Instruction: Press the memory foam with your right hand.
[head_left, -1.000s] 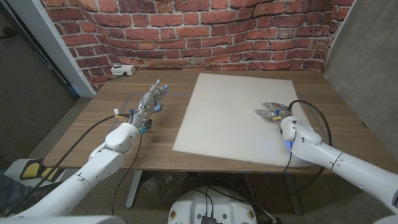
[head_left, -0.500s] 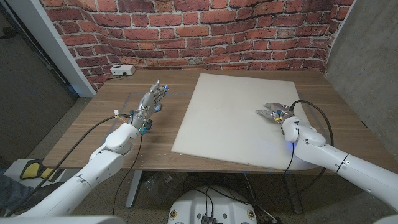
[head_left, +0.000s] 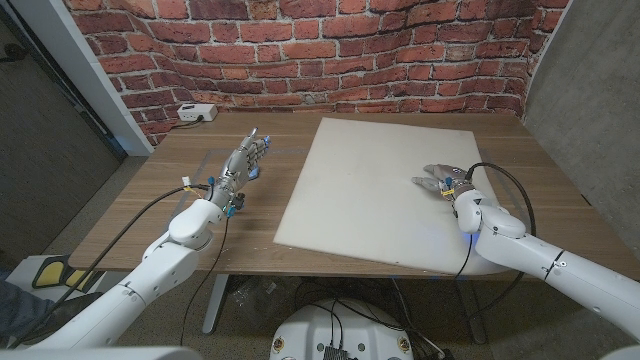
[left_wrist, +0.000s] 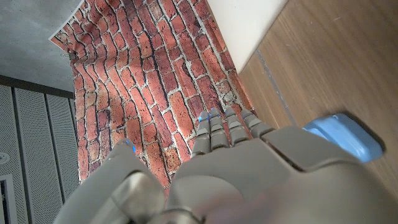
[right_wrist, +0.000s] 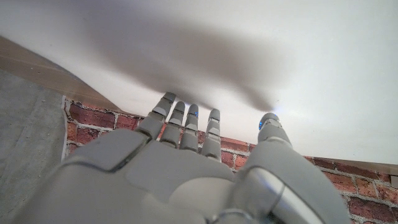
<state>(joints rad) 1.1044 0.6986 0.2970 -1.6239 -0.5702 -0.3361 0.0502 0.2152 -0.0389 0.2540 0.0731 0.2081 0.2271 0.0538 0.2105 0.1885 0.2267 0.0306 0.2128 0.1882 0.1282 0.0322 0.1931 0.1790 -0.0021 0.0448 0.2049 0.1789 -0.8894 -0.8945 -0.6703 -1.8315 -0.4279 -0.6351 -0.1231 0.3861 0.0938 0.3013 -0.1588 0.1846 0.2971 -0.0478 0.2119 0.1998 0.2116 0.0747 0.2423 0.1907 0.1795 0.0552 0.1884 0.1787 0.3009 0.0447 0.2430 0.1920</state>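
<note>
On the left side of the wooden counter (head_left: 130, 190), the robot's left hand (head_left: 245, 160) waits beside the foam, its fingers (left_wrist: 225, 127) extended and close together, holding nothing. How it lies on the wood is hard to tell.

The memory foam (head_left: 370, 185), a large pale sheet, covers the middle and right of the counter, its far edge near the wall and its near edge close to the counter's front. The right hand (head_left: 440, 180) is over the foam's right part, palm down, fingers (right_wrist: 186, 121) straight and slightly spread, holding nothing. In the right wrist view a soft shadow sits on the foam just beyond the fingertips, so the hand seems very close; whether it already touches cannot be told.

To do the press well, the hand should probably go straight down with the palm level, so the load spreads across the palm and fingers instead of digging in at the tips, and stay well inside the foam's edge so the sheet does not slide or lift.

The counter is brown wood grain. A small white box (head_left: 197, 113) with a cable sits at its far left corner. Behind runs a red brick wall (head_left: 300, 50), with a grey panel (head_left: 590, 90) at right.
</note>
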